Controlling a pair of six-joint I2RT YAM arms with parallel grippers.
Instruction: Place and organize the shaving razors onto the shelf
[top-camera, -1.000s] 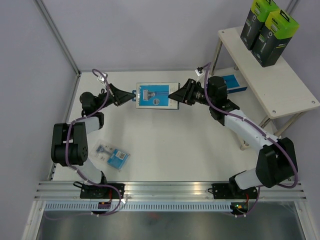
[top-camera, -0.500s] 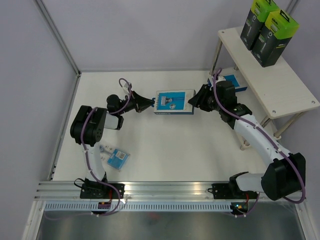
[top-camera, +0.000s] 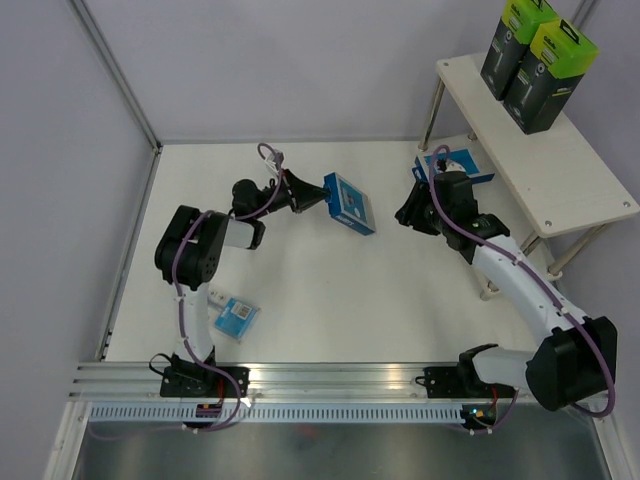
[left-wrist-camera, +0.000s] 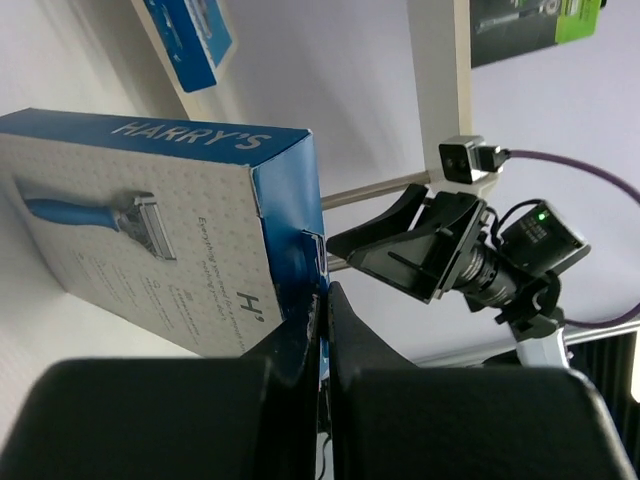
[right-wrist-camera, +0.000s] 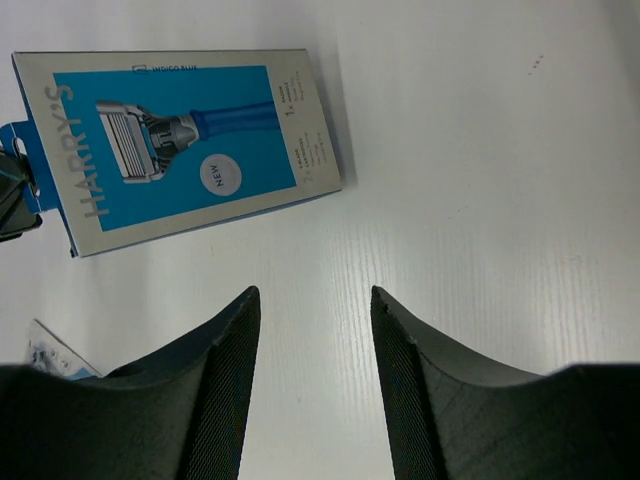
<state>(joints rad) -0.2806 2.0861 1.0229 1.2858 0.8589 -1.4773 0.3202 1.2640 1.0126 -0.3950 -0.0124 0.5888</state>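
Left gripper (top-camera: 322, 196): pinched on box (top-camera: 352, 205) tab, holding it raised, tilted, left of shelf (top-camera: 560, 170), likely for shelf placement. Right gripper (top-camera: 403, 214): spread, empty, between box and shelf, having just released the box.

Blue razor box (top-camera: 349, 203) tilted; black boxes (top-camera: 545, 82) atop shelf (top-camera: 580, 172).

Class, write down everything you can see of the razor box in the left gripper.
The razor box is a flat cardboard pack: pale grey face with a bright blue panel picturing a blue-handled razor, blue sides, the name HARRY'S in print. It looks closed and undented. The left gripper pinches its blue hang tab and holds it tilted over the white table.
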